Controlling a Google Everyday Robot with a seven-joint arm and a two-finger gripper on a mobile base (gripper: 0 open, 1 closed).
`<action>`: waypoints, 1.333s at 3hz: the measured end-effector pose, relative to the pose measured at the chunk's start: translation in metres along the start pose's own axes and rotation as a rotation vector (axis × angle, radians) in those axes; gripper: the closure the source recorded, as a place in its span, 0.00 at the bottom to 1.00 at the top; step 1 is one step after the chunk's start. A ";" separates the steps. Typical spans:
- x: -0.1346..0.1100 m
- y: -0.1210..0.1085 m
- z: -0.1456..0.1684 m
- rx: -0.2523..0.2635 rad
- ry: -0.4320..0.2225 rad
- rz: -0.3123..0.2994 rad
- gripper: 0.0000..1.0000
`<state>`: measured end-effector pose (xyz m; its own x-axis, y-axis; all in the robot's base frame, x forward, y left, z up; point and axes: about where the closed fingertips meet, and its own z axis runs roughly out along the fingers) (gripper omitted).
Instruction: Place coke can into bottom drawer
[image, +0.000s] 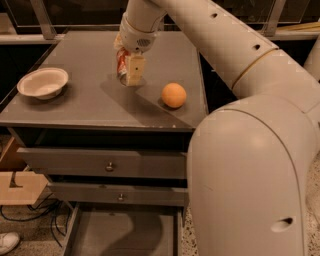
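The coke can (121, 60), red with white markings, is on the back middle of the grey cabinet top (90, 105), mostly hidden by my gripper. My gripper (129, 69) comes down from above and is shut on the can, its tan finger (134, 70) in front of it. I cannot tell whether the can touches the top. The bottom drawer (125, 232) is pulled open at the foot of the cabinet, a flat grey tray with nothing in it that shows.
An orange (173, 95) lies on the top, right of the can. A white bowl (43, 82) sits at the left edge. Two shut drawers with knobs (110, 166) are above the open one. My arm fills the right side. A wooden box (17, 187) stands on the floor at the left.
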<state>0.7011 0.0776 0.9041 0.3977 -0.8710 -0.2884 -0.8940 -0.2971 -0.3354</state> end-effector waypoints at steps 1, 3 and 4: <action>-0.019 0.015 -0.018 0.007 -0.016 0.000 1.00; -0.046 0.046 -0.029 0.003 -0.048 -0.001 1.00; -0.048 0.060 -0.023 0.006 -0.054 0.007 1.00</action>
<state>0.6235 0.0930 0.9183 0.4024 -0.8506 -0.3385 -0.8955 -0.2889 -0.3387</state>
